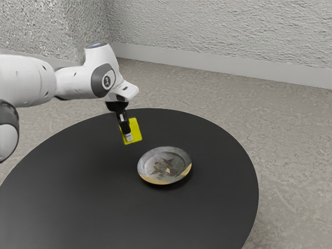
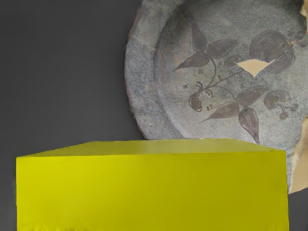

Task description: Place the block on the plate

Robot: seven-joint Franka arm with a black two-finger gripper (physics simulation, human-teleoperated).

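Yellow block (image 1: pixel 136 128) is hanging beside the plate (image 1: pixel 151 165), above the bench (image 1: pixel 78 192), its broad face standing nearly upright, its long axis apparently slanting down toward the exterior view's right. The hand (image 1: pixel 128 137) is gripping it. Carrying is seemingly under way; the next move is calling for centring, then lowering.

Smooth, matt block (image 2: pixel 151 192); mottled, stone-like plate (image 2: pixel 147 62); smooth, matt black table (image 1: pixel 93 207).
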